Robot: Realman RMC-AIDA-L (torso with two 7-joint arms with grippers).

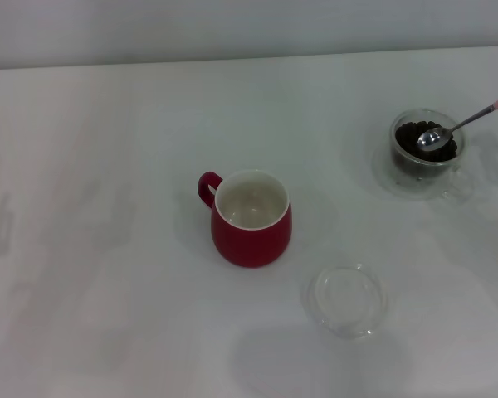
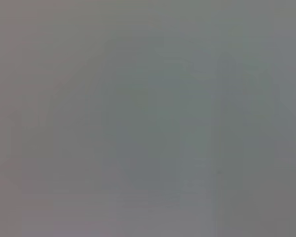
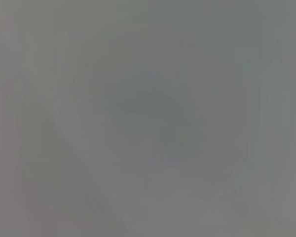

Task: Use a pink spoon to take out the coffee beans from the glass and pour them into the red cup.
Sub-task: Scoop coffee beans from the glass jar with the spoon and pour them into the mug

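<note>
Seemingly mid-task, as the head camera frames it:

Table: a plain white tabletop (image 1: pixel 108 166) fills the view, bearing everything below.

Red cup: a bulbous dark red mug (image 1: pixel 251 218) stands upright at dead centre, loop handle turned toward ten o'clock, white inside bare; no beans have reached it. Its open mouth faces up, ready to receive a pour.

Glass dish: a flat, shallow clear dish (image 1: pixel 347 299) lies at about four o'clock from the mug, just apart from it and holding nothing. Its purpose here cannot be told.

Glass: a small thick-walled clear cup (image 1: pixel 426 151) sits at two o'clock, well apart from the mug, apparently on a clear saucer-like base.

Coffee beans: a dark heap (image 1: pixel 408 137) fills the glass to just below its rim.

Pink spoon: its silver bowl (image 1: pixel 432 138) rests on the beans, face up and seemingly without a load; the pale pink handle slants off the frame edge at two o'clock, presumably leaning on the glass rim.

Grippers: neither arm shows in the head view, and both wrist views give only a grey blank, so jaw state cannot be told.
</note>
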